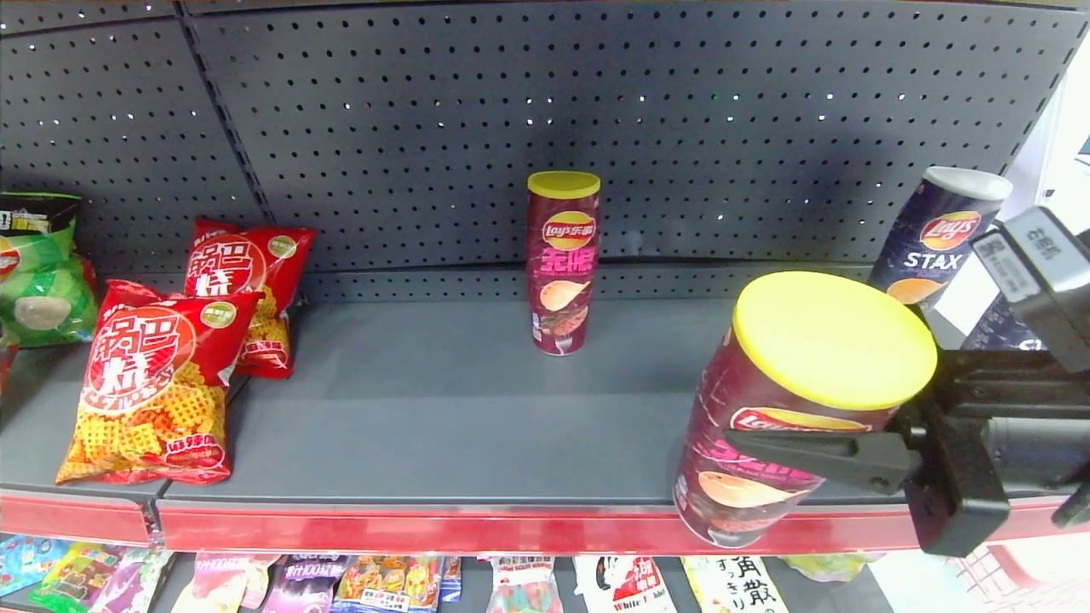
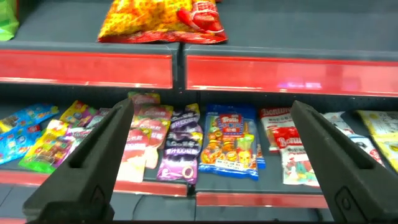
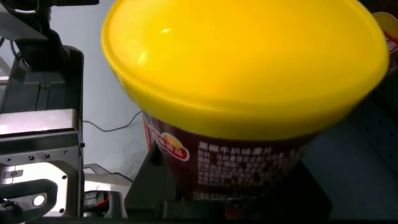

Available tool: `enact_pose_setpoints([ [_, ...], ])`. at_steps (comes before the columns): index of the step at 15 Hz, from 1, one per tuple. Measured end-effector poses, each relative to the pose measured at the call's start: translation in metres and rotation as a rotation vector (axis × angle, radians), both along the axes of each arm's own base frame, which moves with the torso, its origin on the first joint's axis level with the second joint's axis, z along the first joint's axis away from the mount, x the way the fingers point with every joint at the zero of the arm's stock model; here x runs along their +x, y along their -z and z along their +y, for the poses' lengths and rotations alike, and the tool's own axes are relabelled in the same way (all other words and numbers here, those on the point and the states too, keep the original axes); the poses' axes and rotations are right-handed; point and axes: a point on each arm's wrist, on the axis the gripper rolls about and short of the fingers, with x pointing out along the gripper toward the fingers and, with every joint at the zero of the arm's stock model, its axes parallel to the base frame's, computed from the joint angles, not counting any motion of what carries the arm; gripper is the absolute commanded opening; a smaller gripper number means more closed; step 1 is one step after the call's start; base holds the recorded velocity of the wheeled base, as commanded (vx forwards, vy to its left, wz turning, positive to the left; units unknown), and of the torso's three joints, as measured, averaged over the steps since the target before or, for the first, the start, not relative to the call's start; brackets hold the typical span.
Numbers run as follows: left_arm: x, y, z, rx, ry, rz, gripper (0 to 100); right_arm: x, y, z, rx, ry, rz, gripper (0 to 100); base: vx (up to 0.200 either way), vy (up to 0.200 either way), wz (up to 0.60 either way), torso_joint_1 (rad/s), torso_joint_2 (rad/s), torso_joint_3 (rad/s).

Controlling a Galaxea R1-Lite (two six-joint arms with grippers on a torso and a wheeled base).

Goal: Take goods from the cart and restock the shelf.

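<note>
A maroon chip can with a yellow lid (image 1: 792,409) hangs tilted over the red front edge of the shelf (image 1: 426,528), on the right side. My right gripper (image 1: 771,430) is shut on its body, with one black finger (image 1: 817,451) crossing the front of the can. From the right wrist, the can's yellow lid (image 3: 249,74) looms close. A matching maroon can (image 1: 562,264) stands upright mid-shelf near the pegboard back. My left gripper (image 2: 211,168) is open and holds nothing, facing the lower shelf of candy bags (image 2: 230,143).
A dark blue chip can (image 1: 945,238) leans at the back right of the shelf. Two red snack bags (image 1: 153,383) (image 1: 247,289) and a green bag (image 1: 38,272) lie on the left. Bare grey shelf deck (image 1: 409,409) spreads between the bags and the cans.
</note>
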Motion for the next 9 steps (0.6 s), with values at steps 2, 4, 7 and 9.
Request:
enact_pose_setpoints([
  [2, -0.002, 0.0, 0.0, 0.002, 0.037, -0.026, 100, 0.004, -0.002, 0.007, 0.001, -0.004, 0.005, 0, 0.0, 0.0, 0.0, 0.0, 0.0, 0.0],
  [4, -0.004, 0.0, 0.001, 0.029, 0.047, -0.056, 100, 0.008, -0.004, 0.014, 0.001, -0.015, 0.005, 0, 0.0, 0.0, 0.0, 0.0, 0.0, 0.0],
  [7, -0.008, -0.02, 0.001, 0.026, 0.047, -0.146, 100, 0.011, -0.001, 0.017, -0.007, -0.02, 0.015, 0, 0.0, 0.0, 0.0, 0.0, 0.0, 0.0],
  [9, -0.004, -0.057, 0.002, -0.01, 0.072, -0.207, 100, 0.012, 0.0, 0.019, -0.01, -0.02, 0.02, 0, 0.0, 0.0, 0.0, 0.0, 0.0, 0.0],
])
